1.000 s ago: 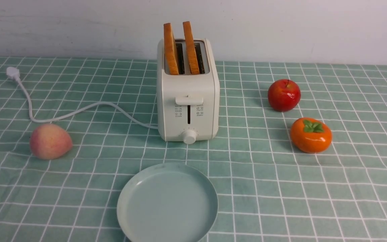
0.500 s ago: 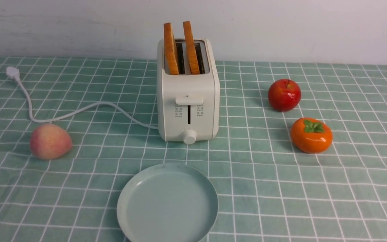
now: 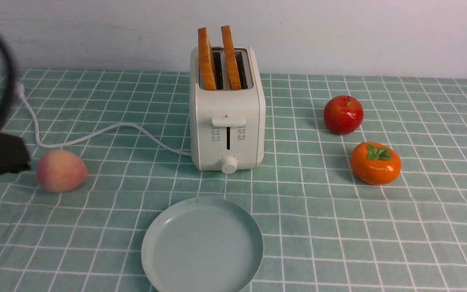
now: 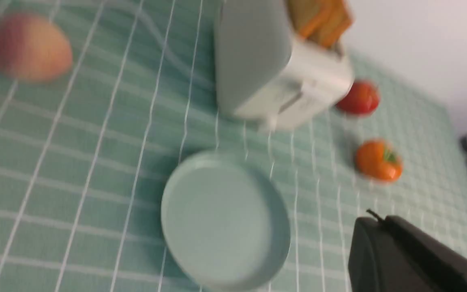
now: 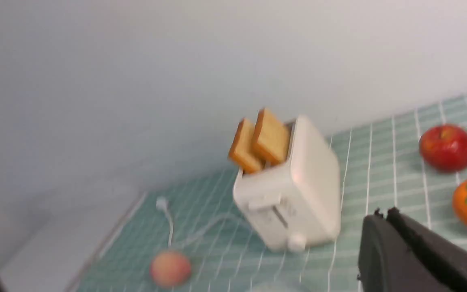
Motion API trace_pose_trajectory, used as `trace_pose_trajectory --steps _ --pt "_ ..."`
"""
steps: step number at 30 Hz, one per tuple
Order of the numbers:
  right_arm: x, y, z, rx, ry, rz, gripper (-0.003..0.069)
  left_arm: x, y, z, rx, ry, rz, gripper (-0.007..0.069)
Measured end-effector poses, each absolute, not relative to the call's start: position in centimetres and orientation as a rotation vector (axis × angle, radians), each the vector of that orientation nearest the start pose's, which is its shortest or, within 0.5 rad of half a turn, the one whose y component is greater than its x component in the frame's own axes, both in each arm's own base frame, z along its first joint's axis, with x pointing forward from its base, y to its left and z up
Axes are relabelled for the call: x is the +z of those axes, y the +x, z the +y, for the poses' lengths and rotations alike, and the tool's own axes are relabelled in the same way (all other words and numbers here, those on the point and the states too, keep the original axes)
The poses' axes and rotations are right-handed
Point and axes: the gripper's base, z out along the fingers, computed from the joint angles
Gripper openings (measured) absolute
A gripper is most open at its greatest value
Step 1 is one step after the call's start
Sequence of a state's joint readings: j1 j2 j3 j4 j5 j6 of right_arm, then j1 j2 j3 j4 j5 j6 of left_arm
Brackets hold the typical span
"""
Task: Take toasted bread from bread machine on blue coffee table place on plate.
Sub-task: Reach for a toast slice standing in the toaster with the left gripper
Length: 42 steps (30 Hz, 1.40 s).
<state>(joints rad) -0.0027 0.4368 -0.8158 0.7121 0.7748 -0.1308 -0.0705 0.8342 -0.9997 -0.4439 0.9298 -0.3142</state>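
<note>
The cream-white bread machine stands at the middle back of the blue coffee table. Two slices of toasted bread stand upright in its slots, one on the left and one on the right. The pale blue-green plate lies empty in front of it. My left gripper is shut and empty; in the front view its dark body shows at the left edge, far from the bread machine. My right gripper is shut and empty, out of the front view, with the bread machine ahead of it.
A peach lies left of the bread machine, close to my left arm. The white cord runs from the bread machine to the far left. A red apple and an orange persimmon lie to the right. A white wall stands behind.
My left arm, with a black cable loop, has come into the front view at the left edge. The bread, bread machine and plate have not moved.
</note>
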Motion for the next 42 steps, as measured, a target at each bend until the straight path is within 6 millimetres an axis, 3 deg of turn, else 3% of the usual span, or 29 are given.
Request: trace_pose_trajectory --steps 1,2,8,17,21,24,25,27,28,31,33,38,41,42 --pt "40.8 6.2 4.6 0.714 -0.072 1.92 -0.0017 39.0 17.2 -4.9 -0.788 -0.341 2.33 -0.0014" --pt "41.4 6.8 4.9 0.72 -0.119 2.011 -0.0015 38.8 18.8 -5.3 -0.813 -0.312 2.37 -0.0014" --pt "42.0 8.0 4.9 0.697 -0.174 2.144 0.0015 37.7 26.1 -7.0 -0.912 -0.198 2.41 -0.0014" --pt "41.9 7.7 4.8 0.685 -0.18 2.162 0.006 40.1 33.8 -10.9 -0.847 -0.019 2.239 -0.0014" --pt "42.0 7.8 4.8 0.691 -0.154 2.152 0.0075 39.4 37.6 -12.6 -0.804 0.008 2.159 0.0001" --pt "42.0 7.8 4.8 0.692 -0.15 2.149 0.008 37.7 40.5 -13.1 -0.781 -0.035 2.116 0.0104" --pt "42.0 7.8 4.8 0.692 -0.15 2.149 0.0081 37.5 40.6 -13.1 -0.779 -0.038 2.116 0.0104" --pt "42.1 7.9 4.8 0.689 -0.143 2.135 0.0087 35.8 42.4 -13.2 -0.755 -0.085 2.093 0.0252" --pt "42.2 7.9 4.8 0.689 -0.142 2.133 0.0087 35.6 42.5 -13.2 -0.752 -0.088 2.091 0.0264" --pt "42.3 8.1 4.7 0.684 -0.13 2.106 0.0092 33.3 44.5 -13.4 -0.756 -0.169 2.067 0.0459" --pt "42.4 8.1 4.7 0.683 -0.129 2.104 0.0094 32.0 45.3 -13.6 -0.783 -0.221 2.07 0.0538" --pt "42.2 8.2 4.7 0.684 -0.125 2.11 0.0101 30.7 45.9 -14.0 -0.807 -0.248 2.077 0.06" --pt "41.7 8.3 4.7 0.688 -0.12 2.126 0.0106 30.6 46.0 -14.2 -0.788 -0.223 2.062 0.057" --pt "41.4 8.4 4.7 0.69 -0.116 2.136 0.0106 30.4 46.2 -14.2 -0.78 -0.22 2.055 0.0526"
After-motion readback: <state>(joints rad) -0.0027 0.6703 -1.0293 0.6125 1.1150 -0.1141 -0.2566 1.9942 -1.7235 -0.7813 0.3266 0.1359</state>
